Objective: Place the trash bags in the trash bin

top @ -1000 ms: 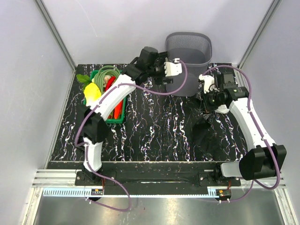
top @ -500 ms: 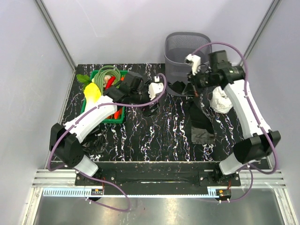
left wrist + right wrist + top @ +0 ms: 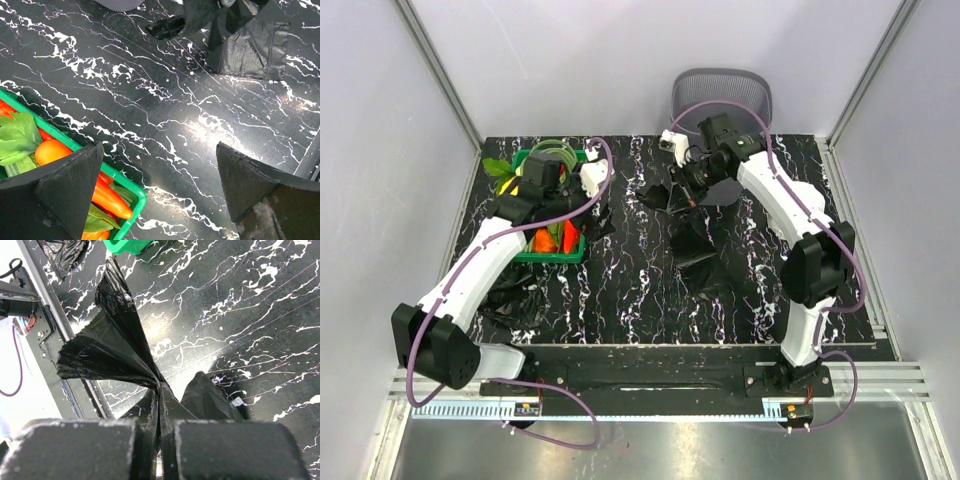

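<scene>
Glossy black trash bag pinched before the grey mesh trash bin
Left fingers gape apart by the green plastic crate. Right fingers are clamped on the wrinkled film, which fans out over the veined counter. The right arm hides the bin's lower half.

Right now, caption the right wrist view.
Right hand shut on a black trash bag fanning out above the black marbled table.
</scene>
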